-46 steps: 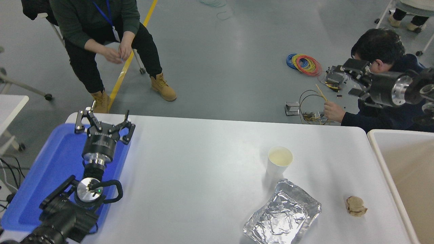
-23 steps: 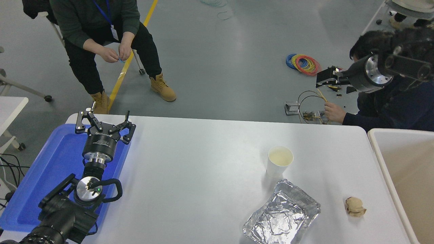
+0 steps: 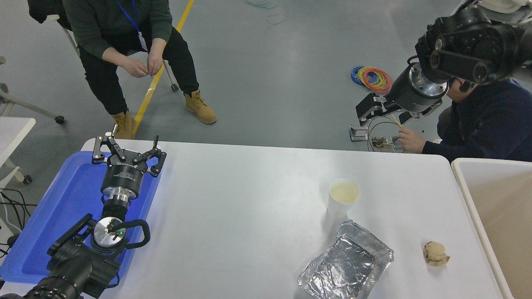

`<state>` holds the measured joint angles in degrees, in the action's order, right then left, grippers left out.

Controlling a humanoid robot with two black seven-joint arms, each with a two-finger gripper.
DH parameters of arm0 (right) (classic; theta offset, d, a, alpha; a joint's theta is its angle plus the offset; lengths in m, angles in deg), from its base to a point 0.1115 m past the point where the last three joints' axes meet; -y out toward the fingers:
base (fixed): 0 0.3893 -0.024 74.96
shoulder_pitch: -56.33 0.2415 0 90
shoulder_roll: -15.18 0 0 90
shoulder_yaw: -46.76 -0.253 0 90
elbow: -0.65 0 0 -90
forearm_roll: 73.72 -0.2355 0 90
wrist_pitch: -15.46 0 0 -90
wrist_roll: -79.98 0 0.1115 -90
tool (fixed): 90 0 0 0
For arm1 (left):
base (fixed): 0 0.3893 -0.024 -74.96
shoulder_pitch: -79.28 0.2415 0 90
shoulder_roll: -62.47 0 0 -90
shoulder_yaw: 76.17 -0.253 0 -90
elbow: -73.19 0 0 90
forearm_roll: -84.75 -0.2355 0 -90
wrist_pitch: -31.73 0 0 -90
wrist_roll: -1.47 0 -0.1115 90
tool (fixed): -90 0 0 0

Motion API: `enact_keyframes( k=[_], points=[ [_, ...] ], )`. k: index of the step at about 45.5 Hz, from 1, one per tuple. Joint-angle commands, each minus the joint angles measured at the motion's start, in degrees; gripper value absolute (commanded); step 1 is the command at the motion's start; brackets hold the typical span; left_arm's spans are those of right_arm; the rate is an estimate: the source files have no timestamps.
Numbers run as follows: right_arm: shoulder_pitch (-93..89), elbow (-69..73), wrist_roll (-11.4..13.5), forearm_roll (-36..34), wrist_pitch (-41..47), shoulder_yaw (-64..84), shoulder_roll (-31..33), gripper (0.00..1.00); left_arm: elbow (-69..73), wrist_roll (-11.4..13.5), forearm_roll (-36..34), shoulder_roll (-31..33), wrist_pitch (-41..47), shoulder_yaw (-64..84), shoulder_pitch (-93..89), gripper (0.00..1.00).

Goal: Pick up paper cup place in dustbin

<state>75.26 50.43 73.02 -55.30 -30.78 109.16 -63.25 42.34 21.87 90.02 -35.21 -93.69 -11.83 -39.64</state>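
Right gripper (image 3: pixel 368 111) hangs high beyond the table, fingers unreadable; paper cup (image 3: pixel 343 197) untouched.

Crinkled shiny foil tray (image 3: pixel 346 262); matt paper cup (image 3: pixel 343 197)

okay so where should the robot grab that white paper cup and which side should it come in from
Probably the paper cup is best gripped across its tapered wall just under the rolled rim, jaws straddling it. It stands upright and open-topped. Come from above or from the far side: the foil tray sits close against its near side, while the far side looks free.
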Motion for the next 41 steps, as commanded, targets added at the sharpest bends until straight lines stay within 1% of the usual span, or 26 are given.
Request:
enact_keyframes(
  k=[1, 12, 18, 22, 41],
  points=[
    [1.46, 2.78, 0.02, -0.05, 1.24, -0.44, -1.03, 1.00, 0.00, -0.01, 0.01, -0.05, 0.00, 0.00, 0.00, 1.00],
    [0.24, 2.78, 0.37, -0.58, 1.24, -0.27, -1.03, 1.00, 0.00, -0.01, 0.01, -0.05, 0.00, 0.00, 0.00, 1.00],
    [-1.34, 2.69, 2.22, -2.95, 1.24, 0.52, -1.03, 1.00, 0.00, -0.01, 0.01, 0.03, 0.00, 0.00, 0.00, 1.00],
    [-2.57, 2.69, 2.40, -4.62, 0.80, 0.52, -1.03, 1.00, 0.00, -0.01, 0.01, -0.05, 0.00, 0.00, 0.00, 1.00],
    [-13.56, 2.08, 2.40, -5.32, -11.50, -0.18, -2.44, 1.00, 0.00, -0.01, 0.01, 0.03, 0.00, 0.00, 0.00, 1.00]
  ],
)
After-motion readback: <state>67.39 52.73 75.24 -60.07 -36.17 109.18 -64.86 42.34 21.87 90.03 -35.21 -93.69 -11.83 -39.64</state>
